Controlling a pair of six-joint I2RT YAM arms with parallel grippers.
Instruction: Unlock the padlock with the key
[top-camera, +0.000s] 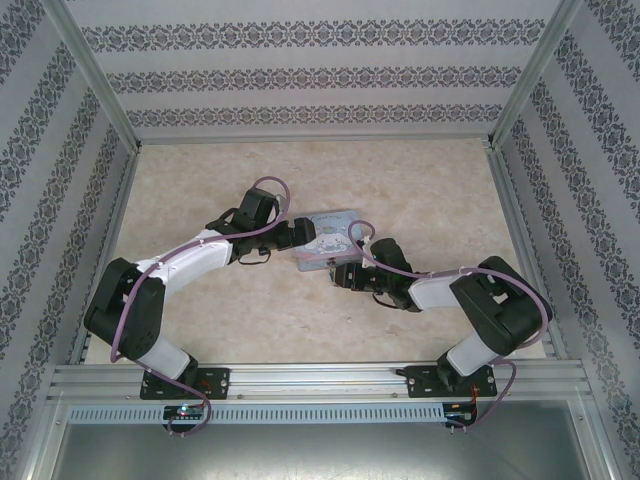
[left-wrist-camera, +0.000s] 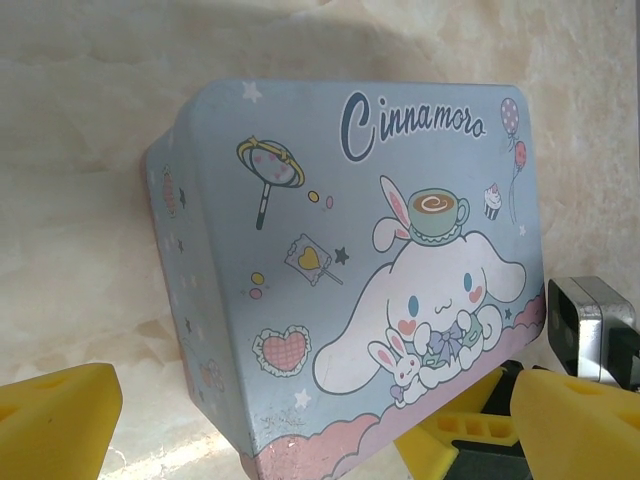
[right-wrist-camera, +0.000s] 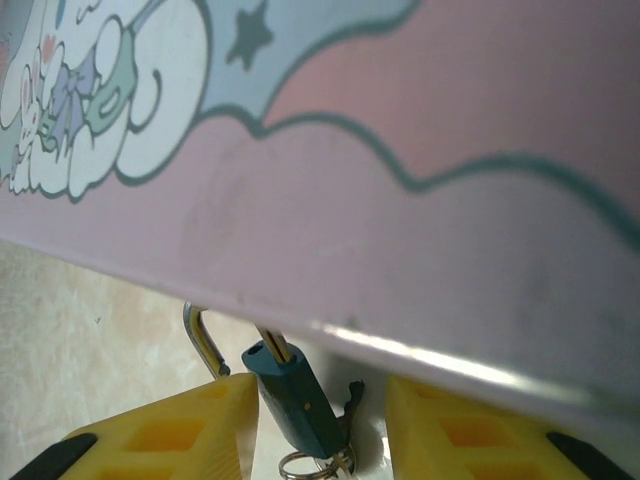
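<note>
The teal padlock (right-wrist-camera: 297, 405) hangs at the pale blue cartoon tin's (top-camera: 330, 240) pink front edge, between my right gripper's (right-wrist-camera: 322, 432) yellow fingers (right-wrist-camera: 170, 435). That gripper is closing; the padlock body sits against the left finger and clear of the right one. The silvery shackle (right-wrist-camera: 203, 342) has one leg out of the body, whose top hole shows empty. A small dark key (right-wrist-camera: 351, 398) stands beside the body above a wire ring (right-wrist-camera: 300, 465); whether it sits in the keyhole is hidden. My left gripper (left-wrist-camera: 310, 445) is open, its fingers wide either side of the tin's near corner (left-wrist-camera: 260, 440).
The tin (left-wrist-camera: 360, 270) lies on the marbled table (top-camera: 420, 190), with the left gripper (top-camera: 290, 238) at its left edge and the right gripper (top-camera: 347, 270) at its front. Patterned walls and metal posts (top-camera: 100, 80) enclose the table. The right wrist camera (left-wrist-camera: 590, 325) sits close beside the tin.
</note>
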